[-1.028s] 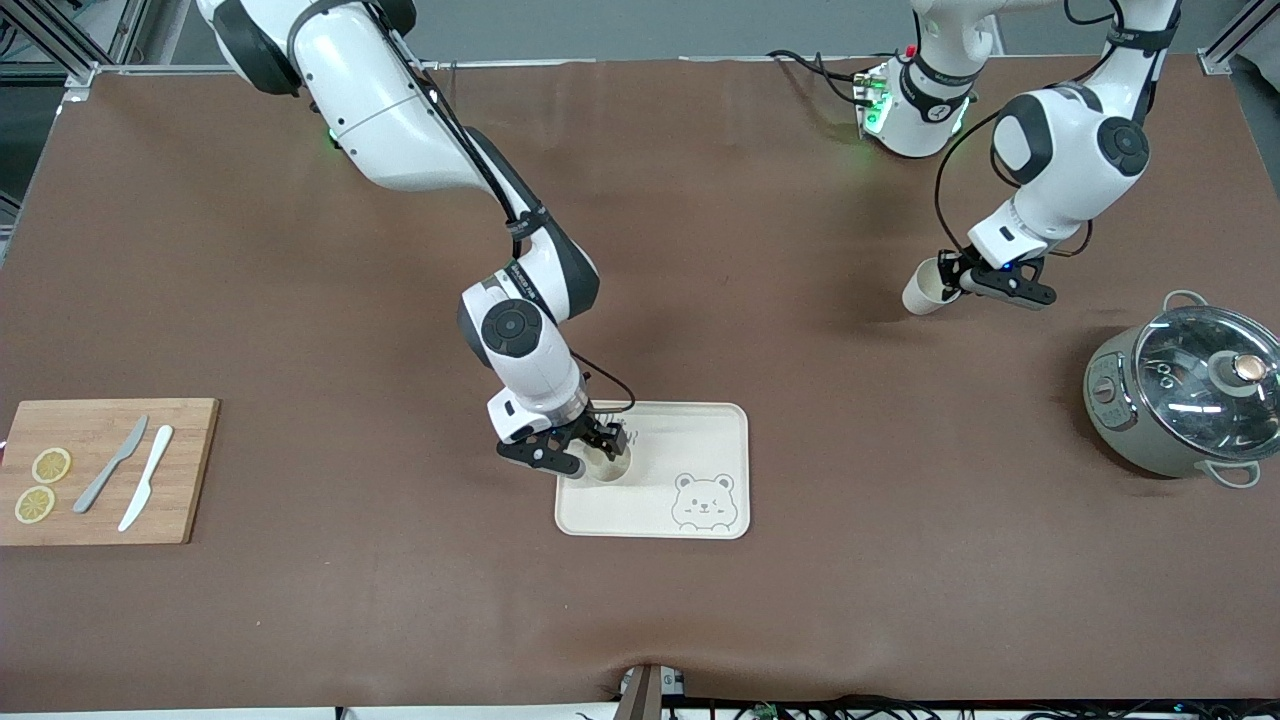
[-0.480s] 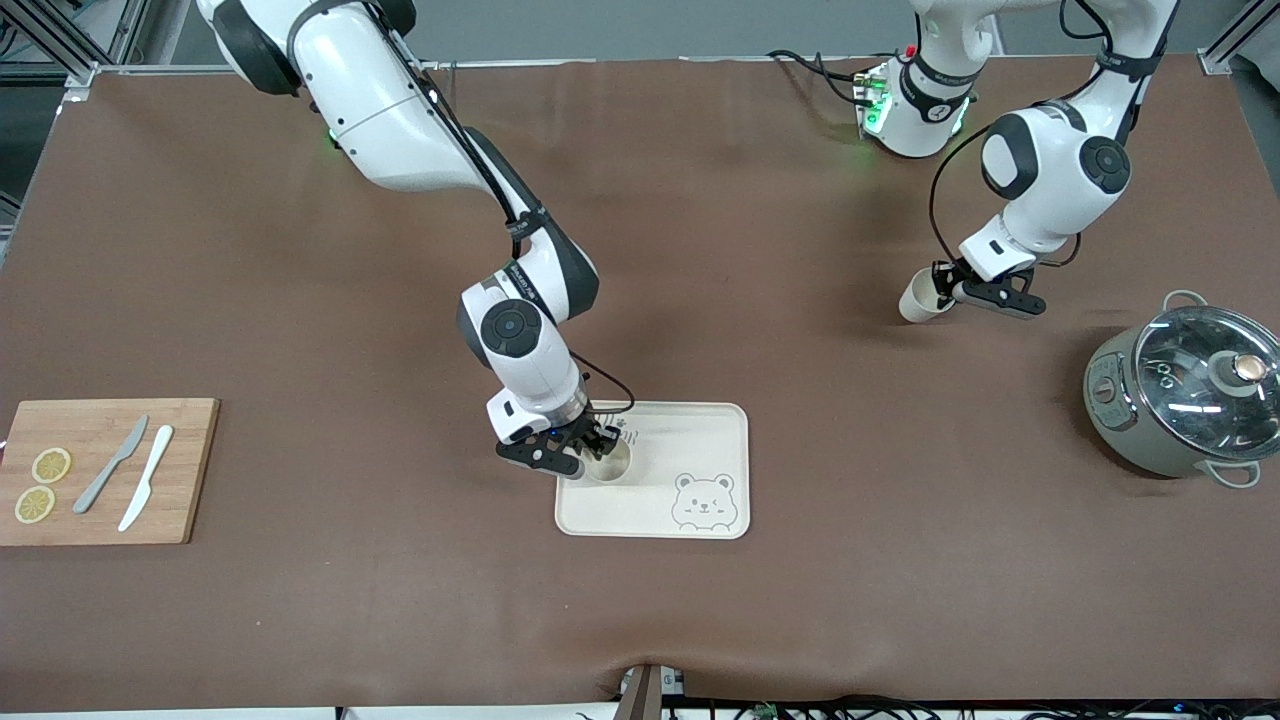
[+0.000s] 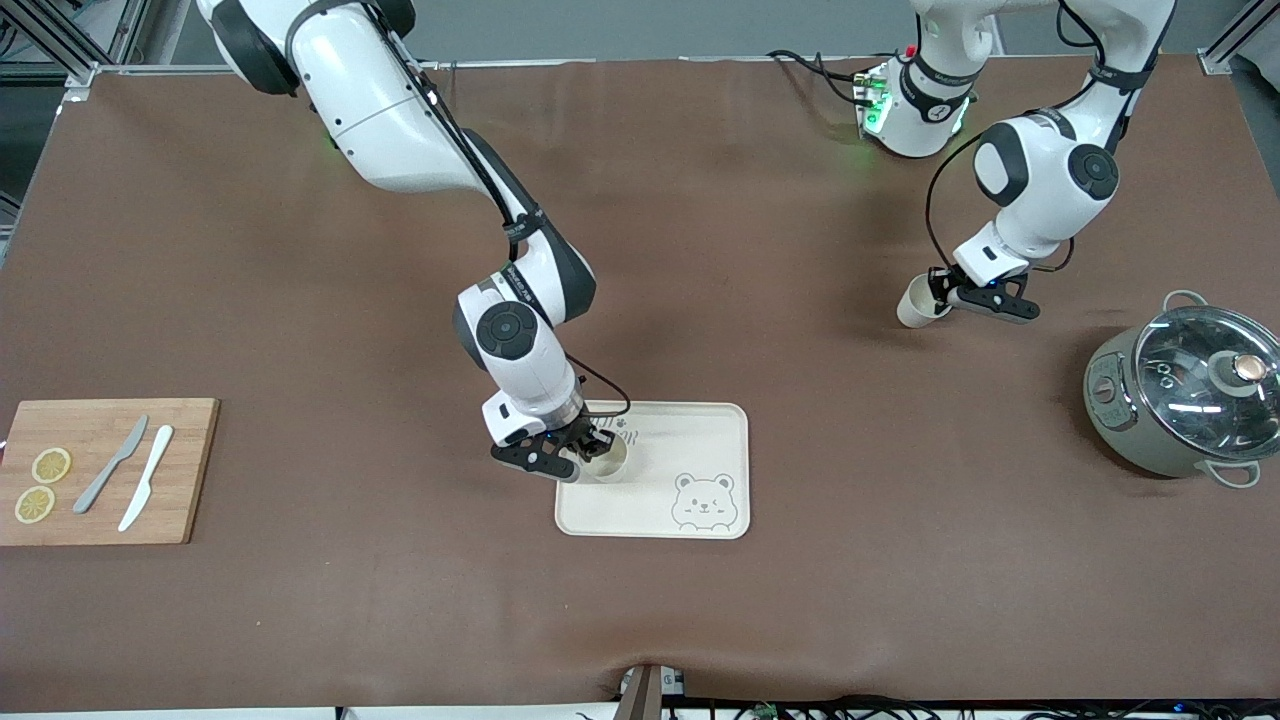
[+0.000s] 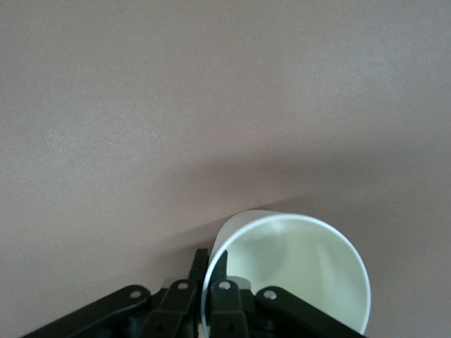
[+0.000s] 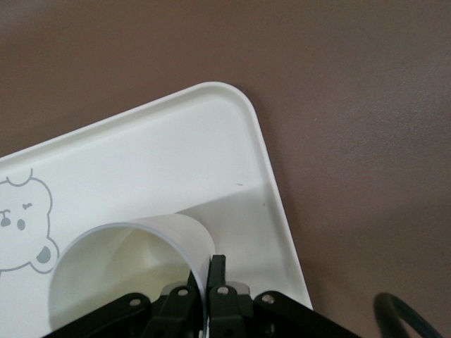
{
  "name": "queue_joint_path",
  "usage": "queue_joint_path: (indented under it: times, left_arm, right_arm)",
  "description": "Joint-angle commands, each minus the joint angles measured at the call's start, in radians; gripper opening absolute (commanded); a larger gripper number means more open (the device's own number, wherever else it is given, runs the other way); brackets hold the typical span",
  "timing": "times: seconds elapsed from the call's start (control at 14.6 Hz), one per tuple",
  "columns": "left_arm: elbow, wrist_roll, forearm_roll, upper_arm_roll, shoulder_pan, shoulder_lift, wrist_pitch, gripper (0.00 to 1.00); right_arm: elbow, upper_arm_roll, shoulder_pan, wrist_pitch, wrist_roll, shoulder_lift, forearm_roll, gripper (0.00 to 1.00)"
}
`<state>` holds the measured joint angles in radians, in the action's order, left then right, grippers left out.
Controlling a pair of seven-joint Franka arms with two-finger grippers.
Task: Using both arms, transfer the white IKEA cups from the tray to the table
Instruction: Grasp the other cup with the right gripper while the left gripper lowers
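Note:
My right gripper [image 3: 585, 452] is shut on the rim of one white cup [image 3: 612, 462]. It holds the cup upright in the bear-printed tray [image 3: 690, 440], at the tray's end toward the right arm. I cannot tell whether the cup touches the tray. In the right wrist view the fingers pinch the cup's wall [image 5: 127, 274] over the tray [image 5: 176, 162]. My left gripper [image 3: 940, 290] is shut on the rim of the second cup [image 3: 912, 310], standing upright on the bare table. The left wrist view shows this cup [image 4: 296, 274] pinched at its wall.
A grey cooking pot with a glass lid [image 3: 1185, 390] stands near the left arm's end of the table. A wooden cutting board [image 3: 100, 470] with two knives and lemon slices lies at the right arm's end.
The left arm has lowered its cup. The right gripper has closed on its cup.

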<state>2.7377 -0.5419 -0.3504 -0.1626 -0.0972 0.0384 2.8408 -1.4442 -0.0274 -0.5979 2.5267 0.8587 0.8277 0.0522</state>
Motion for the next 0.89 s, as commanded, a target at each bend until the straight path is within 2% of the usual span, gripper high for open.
queue_joint_path:
  times: [0.0, 0.07, 0.21, 0.48, 0.82]
  left_arm:
    - [-0.003, -0.052, -0.025, -0.006, -0.002, 0.003, 0.015, 0.5]
    - [-0.003, -0.061, -0.027, -0.006, -0.002, 0.003, 0.017, 0.58]
    - [-0.003, -0.062, -0.025, -0.006, -0.002, 0.002, 0.017, 1.0]
    - [-0.001, -0.064, -0.025, -0.003, -0.004, 0.0, 0.029, 1.0]
    - [0.0, -0.058, -0.027, -0.003, -0.006, -0.024, 0.02, 1.0]
  right_arm:
    - [0.03, 0.003, 0.006, -0.008, 0.01, 0.014, -0.02, 0.0]
    - [0.03, 0.003, 0.006, -0.008, 0.01, 0.013, -0.018, 0.0]
    - [0.031, 0.003, 0.006, -0.008, 0.01, 0.008, -0.017, 0.0]
    - [0.03, 0.003, 0.016, -0.035, 0.01, -0.03, -0.005, 0.0]
    - [-0.008, 0.003, 0.035, -0.19, -0.096, -0.145, -0.005, 0.0]
